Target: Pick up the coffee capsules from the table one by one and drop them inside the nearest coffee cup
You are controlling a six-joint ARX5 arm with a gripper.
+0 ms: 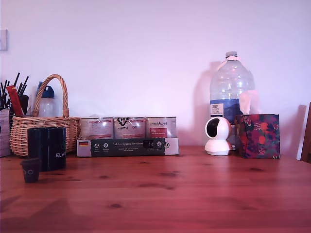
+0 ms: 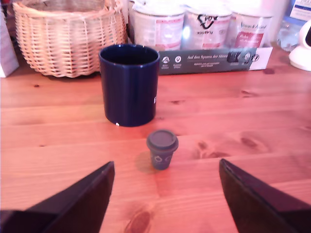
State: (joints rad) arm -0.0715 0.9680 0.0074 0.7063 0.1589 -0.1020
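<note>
I am at the approach step: my claw hangs spread wide short of the capsule, which stands upright just beside the coffee cup on the desk, so next I must descend and close on it.

Wooden table — bearing mug, capsule, basket, tin tray.

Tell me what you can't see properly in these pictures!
- The tool: absent from the exterior view; the wrist view's edge cuts off its fingers.
- The coffee cup: lettering runs past its curve in the exterior view.
- The coffee capsule: its pale mark is too small to read.
- The basket: inside hidden by its wall.
</note>
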